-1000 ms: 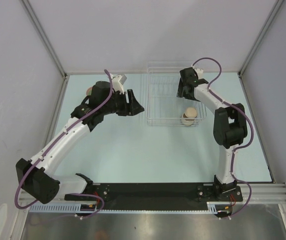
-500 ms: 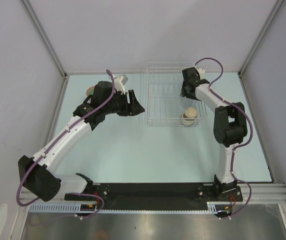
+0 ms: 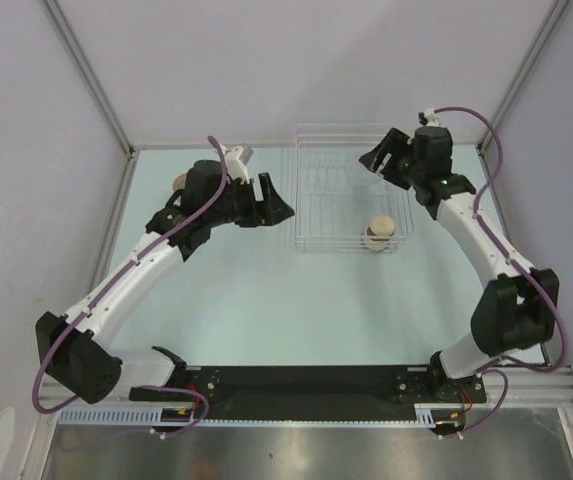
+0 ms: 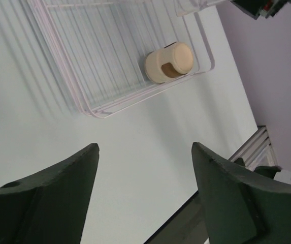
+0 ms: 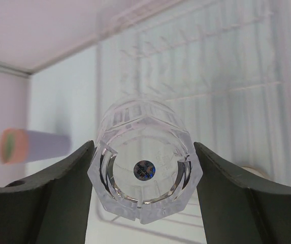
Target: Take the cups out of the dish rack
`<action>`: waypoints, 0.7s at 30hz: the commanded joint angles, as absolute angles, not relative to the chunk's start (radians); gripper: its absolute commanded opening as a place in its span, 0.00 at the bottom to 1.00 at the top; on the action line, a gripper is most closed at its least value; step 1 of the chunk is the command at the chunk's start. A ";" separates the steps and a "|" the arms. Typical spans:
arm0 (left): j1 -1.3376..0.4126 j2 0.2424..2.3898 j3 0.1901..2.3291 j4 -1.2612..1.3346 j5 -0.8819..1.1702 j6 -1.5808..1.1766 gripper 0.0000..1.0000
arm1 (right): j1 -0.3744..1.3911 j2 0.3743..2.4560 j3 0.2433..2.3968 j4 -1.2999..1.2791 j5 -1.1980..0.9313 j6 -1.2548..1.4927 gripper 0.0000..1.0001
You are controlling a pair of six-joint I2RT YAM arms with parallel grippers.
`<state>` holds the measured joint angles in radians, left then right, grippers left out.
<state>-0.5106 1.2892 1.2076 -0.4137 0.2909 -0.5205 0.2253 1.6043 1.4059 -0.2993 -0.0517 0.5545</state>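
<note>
The clear dish rack [image 3: 316, 215] stands at the back middle of the table. A beige cup [image 3: 380, 233] lies on its side in the rack's near right corner, and it also shows in the left wrist view [image 4: 168, 62]. My right gripper [image 3: 381, 158] hovers over the rack's far right part, shut on a clear faceted cup [image 5: 144, 170] whose base faces the camera. My left gripper [image 3: 271, 200] hangs just left of the rack, open and holding nothing [image 4: 145, 152].
A lilac cup [image 5: 38, 145] with a salmon end lies on the table far to the left of the rack [image 5: 226, 101]. A tan cup [image 3: 179, 182] peeks out behind my left arm. Walls close in the table on three sides.
My right gripper has shut on the clear cup and lifted it from the rack, its arm swinging out to the right. My left gripper's jaws have spread wider.
</note>
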 commanded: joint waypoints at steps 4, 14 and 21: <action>-0.505 1.198 1.192 -0.154 0.374 -0.693 1.00 | 0.187 1.395 1.161 0.171 -0.498 0.816 0.00; -0.420 1.259 1.013 0.509 0.702 -1.124 0.97 | 0.199 1.377 0.898 0.704 -0.687 1.207 0.00; -0.423 1.359 0.936 0.925 0.781 -1.351 0.94 | 0.262 1.451 0.854 1.015 -0.698 1.385 0.00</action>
<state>-0.4240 1.3487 0.9501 0.6350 0.7101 -1.1893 0.2245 1.4265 0.8490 0.7395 -0.6559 1.2568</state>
